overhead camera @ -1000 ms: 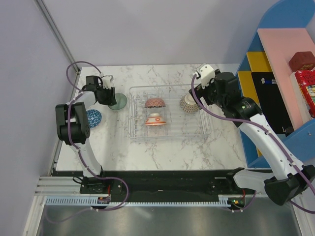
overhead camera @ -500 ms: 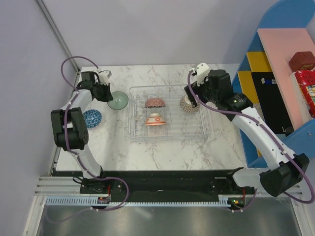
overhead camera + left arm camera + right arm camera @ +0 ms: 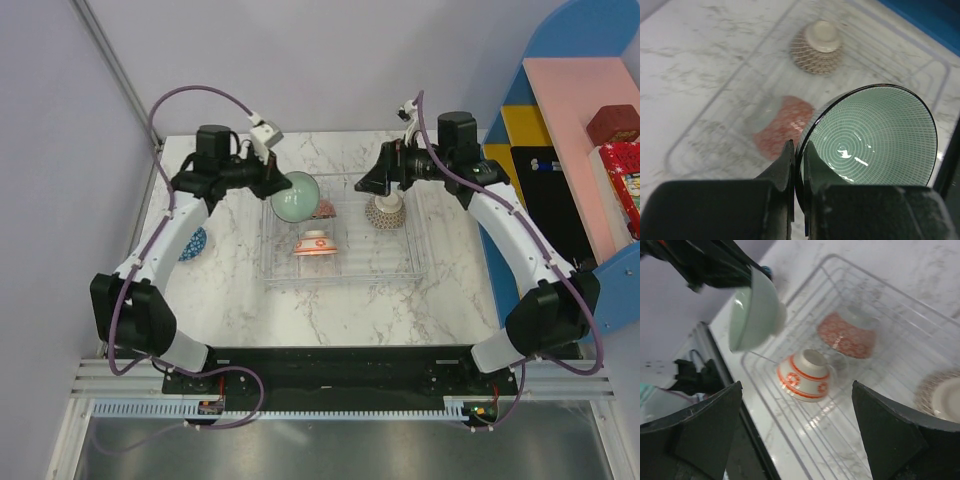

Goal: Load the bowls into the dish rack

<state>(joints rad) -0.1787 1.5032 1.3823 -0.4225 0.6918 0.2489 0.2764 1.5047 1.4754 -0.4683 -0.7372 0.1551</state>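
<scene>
Overhead: marbled table (image 3: 330, 320) under dish rack (image 3: 375, 262) | lilac wall (image 3: 330, 60) | blue-pink shelf (image 3: 585, 100) right

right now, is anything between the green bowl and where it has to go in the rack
Partly. The green bowl, pinched at its rim by the left end effector, hangs over the far left of the dish rack. The red patterned bowl sits just below its edge. The ribs beside that bowl look free.
</scene>
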